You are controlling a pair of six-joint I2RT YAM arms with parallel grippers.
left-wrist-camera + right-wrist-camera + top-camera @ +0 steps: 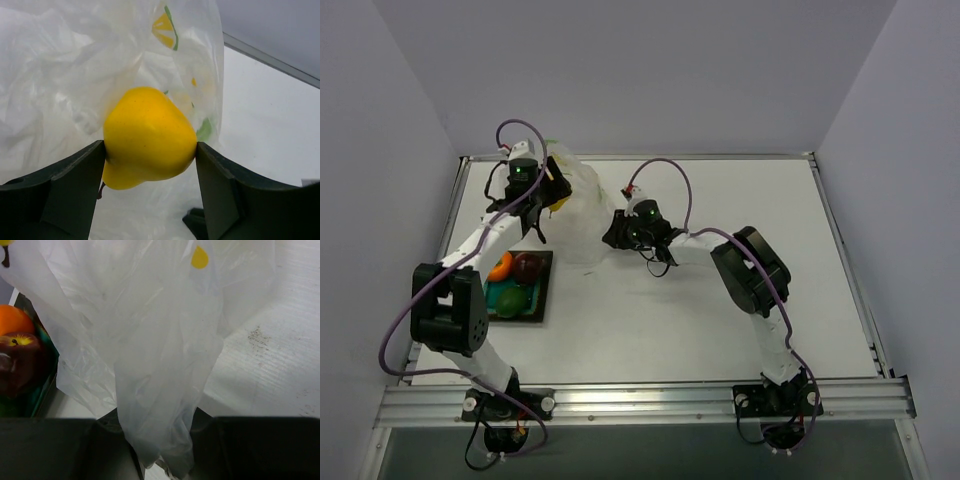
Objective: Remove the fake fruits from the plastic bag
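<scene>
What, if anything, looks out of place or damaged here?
Nothing stands out. The left gripper holds the yellow pear, the right gripper pinches the plastic bag, and the orange fruit, dark red fruit and green fruit sit in the green tray.

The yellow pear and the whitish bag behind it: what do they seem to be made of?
The yellow pear looks like moulded plastic, probably hard: even colour, smooth skin, dull sheen, faint speckles. The bag looks like thin plastic film: translucent, crinkled, hanging in soft folds, with printed marks showing through.

Thin crinkly translucent plastic bag [60, 75], smooth yellow plastic pear [150, 137]
</scene>
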